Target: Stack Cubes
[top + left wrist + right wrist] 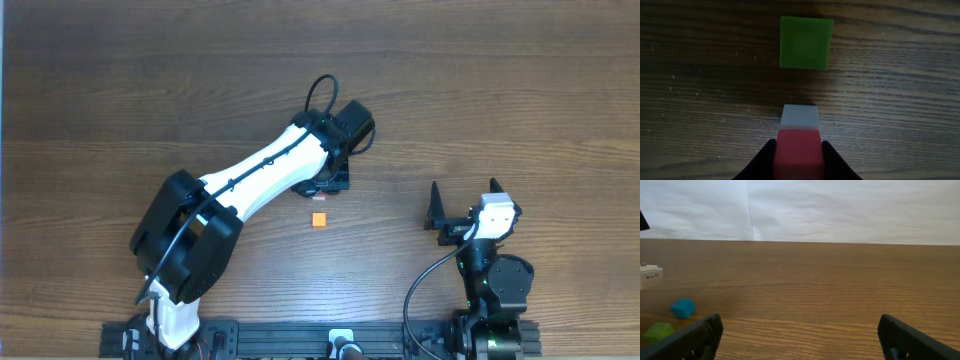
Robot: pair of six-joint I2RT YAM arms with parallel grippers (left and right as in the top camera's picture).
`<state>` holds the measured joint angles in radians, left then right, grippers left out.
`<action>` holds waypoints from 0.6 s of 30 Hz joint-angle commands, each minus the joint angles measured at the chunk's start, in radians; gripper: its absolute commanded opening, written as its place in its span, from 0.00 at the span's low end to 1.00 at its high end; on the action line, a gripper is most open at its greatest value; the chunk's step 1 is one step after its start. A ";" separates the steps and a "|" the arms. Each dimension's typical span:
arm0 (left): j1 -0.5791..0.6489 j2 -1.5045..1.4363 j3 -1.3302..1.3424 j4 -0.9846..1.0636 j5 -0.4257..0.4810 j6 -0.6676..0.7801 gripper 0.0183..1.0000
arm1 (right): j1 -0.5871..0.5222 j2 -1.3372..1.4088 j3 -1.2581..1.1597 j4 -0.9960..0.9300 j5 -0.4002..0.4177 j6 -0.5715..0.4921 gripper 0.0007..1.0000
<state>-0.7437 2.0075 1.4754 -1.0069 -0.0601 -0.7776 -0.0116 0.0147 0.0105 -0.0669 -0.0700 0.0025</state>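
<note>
Red cube (798, 151) clamped in left claw (798, 146), arm stretched mid-table; right claw (800, 325) spread.

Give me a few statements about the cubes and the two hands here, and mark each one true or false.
1. The left hand holds a red cube. True.
2. The right hand grips the orange cube. False: it is open and empty, and the orange cube lies on the table.
3. The green cube is stacked on the blue cube. False: it rests on the table beside it.
4. No hand holds the green cube. True.
</note>
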 commanded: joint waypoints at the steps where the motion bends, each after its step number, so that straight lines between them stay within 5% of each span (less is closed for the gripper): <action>1: 0.002 0.001 -0.010 -0.003 0.003 0.008 0.02 | 0.004 -0.009 -0.005 -0.003 -0.008 0.000 0.99; 18: 0.003 0.001 -0.010 -0.002 -0.013 0.008 0.02 | 0.004 -0.009 -0.005 -0.003 -0.008 0.000 0.99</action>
<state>-0.7437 2.0075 1.4754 -1.0073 -0.0608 -0.7776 -0.0116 0.0147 0.0105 -0.0669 -0.0700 0.0025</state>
